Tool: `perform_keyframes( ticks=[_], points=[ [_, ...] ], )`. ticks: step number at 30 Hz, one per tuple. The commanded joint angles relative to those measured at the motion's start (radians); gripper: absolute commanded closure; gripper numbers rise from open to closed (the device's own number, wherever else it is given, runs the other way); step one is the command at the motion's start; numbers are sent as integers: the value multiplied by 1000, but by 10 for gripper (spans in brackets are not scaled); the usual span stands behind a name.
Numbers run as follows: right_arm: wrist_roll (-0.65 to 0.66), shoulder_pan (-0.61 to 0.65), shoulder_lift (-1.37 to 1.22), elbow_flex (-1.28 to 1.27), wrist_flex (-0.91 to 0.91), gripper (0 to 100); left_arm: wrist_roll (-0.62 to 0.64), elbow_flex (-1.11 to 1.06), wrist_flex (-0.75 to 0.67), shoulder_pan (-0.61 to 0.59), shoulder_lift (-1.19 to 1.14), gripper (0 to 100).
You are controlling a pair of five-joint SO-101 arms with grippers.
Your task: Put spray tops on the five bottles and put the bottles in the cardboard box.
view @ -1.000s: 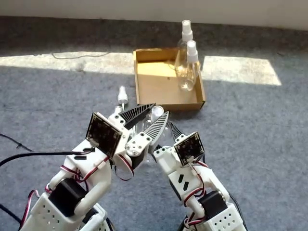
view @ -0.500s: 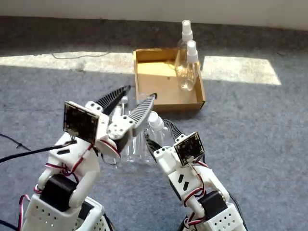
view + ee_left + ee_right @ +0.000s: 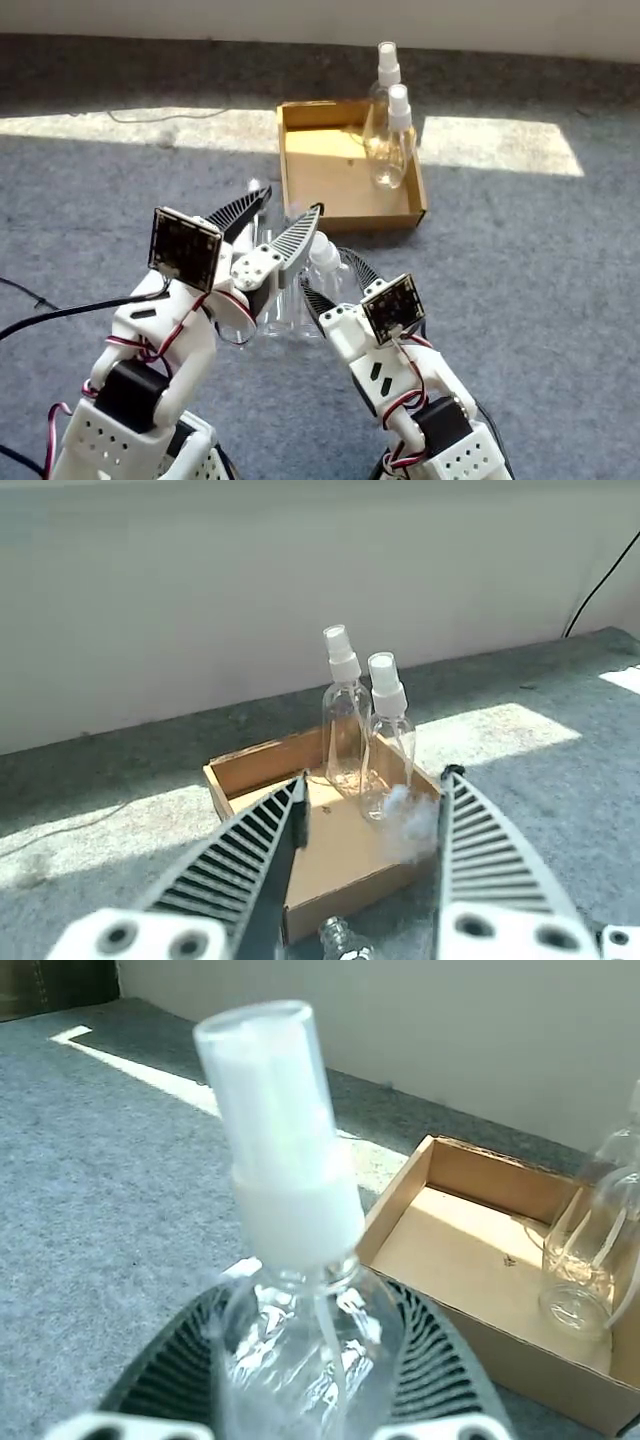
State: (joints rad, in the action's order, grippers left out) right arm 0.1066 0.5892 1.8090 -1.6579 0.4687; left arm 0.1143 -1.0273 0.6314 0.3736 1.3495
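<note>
Bottles (image 3: 388,150), spray-topped, in cardboard box (image 3: 318,185)

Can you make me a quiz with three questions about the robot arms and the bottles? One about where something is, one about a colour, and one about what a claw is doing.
1. Where do the two bottles farthest from the arms stand?
A) in the cardboard box
B) on a chair
C) on top of an arm

2. What colour are their spray tops?
A) blue
B) white
C) black

3. What is the right gripper doing?
A) open and empty
B) shut on a cable
C) shut on a bottle

Answers:
1 A, both stand inside the box's walls.
2 B, each top looks white.
3 C, the right wrist view shows its fingers against both sides of that bottle.
</note>
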Motion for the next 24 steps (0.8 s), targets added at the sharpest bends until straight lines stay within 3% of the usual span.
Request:
perform_keyframes(
  ticks=[1, 8, 17, 24],
  points=[
    [-9, -10, 1, 12, 5, 995, 6, -56, -3, 35, 10, 804],
    [-9, -10, 1, 12, 5, 995, -100, -128, -23, 145, 10, 807],
    [-9, -10, 1, 13, 5, 995, -104, -33, -46, 84, 10, 808],
    [-9, -10, 1, 16, 5, 995, -106, -116, -52, 79, 8, 808]
  ],
)
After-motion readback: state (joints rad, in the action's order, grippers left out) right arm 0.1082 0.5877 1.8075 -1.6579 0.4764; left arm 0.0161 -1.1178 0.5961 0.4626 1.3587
